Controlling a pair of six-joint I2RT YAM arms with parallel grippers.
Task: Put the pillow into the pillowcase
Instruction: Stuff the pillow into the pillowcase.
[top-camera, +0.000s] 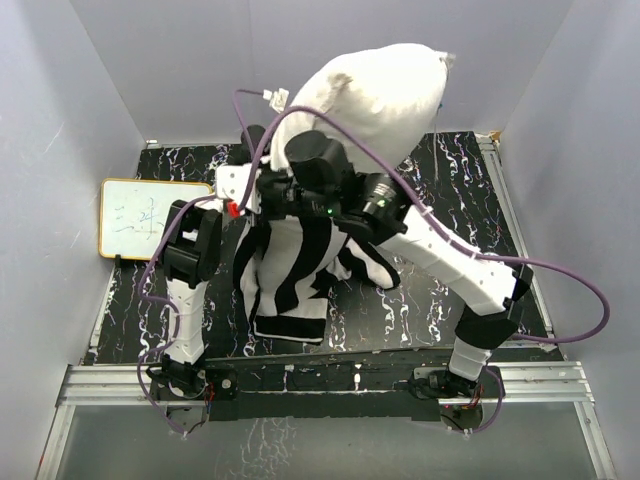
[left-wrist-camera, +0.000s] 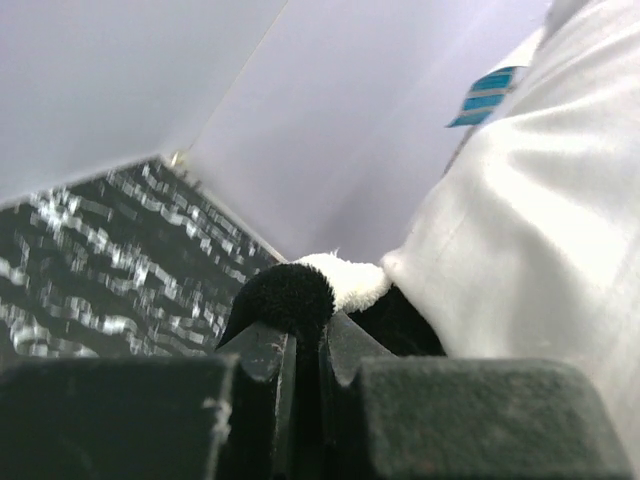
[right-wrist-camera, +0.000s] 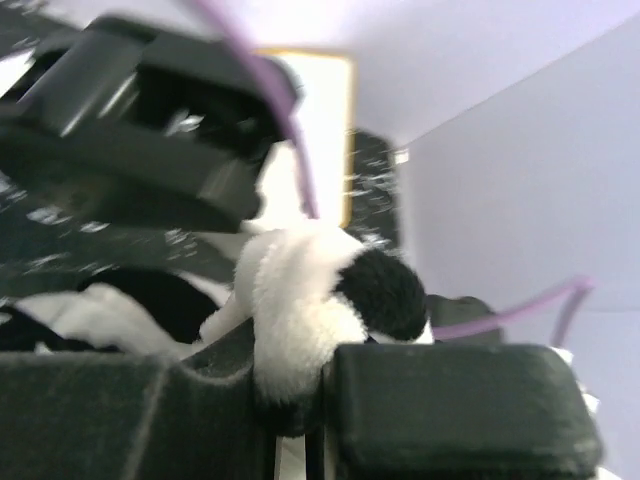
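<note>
The plump white fabric pillow (top-camera: 385, 95) is raised at the far side of the black marbled table (top-camera: 440, 290), above both wrists. My left gripper (left-wrist-camera: 303, 338) is nearly closed, pinching a fold of the black-and-white striped cloth pillowcase (top-camera: 295, 270). My right gripper (right-wrist-camera: 298, 410) clamps another fold. The case hangs below them.

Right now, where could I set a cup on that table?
Bare table shows at the far right, between the right arm and the wall, and in front of the whiteboard. The middle is crowded: left arm, pillow, striped pillowcase.
</note>
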